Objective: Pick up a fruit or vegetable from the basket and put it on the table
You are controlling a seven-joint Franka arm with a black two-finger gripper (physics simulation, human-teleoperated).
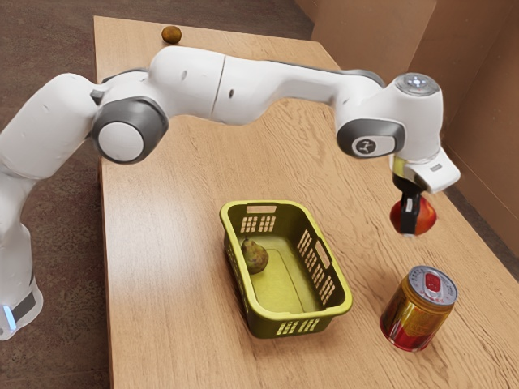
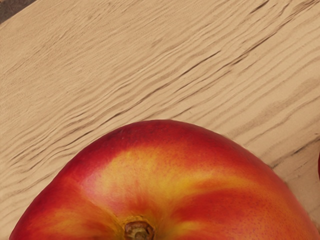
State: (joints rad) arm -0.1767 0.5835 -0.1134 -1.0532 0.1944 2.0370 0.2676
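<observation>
The black gripper (image 1: 411, 219) is at the exterior view's right, shut on a red-orange nectarine (image 1: 428, 217). One finger crosses the fruit's near face; the far finger is hidden behind it. In the wrist view the nectarine (image 2: 165, 185) is large and close under the hand, stem end showing, with wood grain beyond it. The green basket (image 1: 349, 301) stands on the table (image 1: 170, 243), to the exterior view's left of the gripper. Inside it lies a mottled green-brown fruit (image 1: 255, 257).
A gold and red can (image 1: 418, 312) stands upright between the basket and the exterior view's right edge, nearer the camera than the gripper. A small brown round fruit (image 1: 171, 35) lies at the table's far end, beyond the arm.
</observation>
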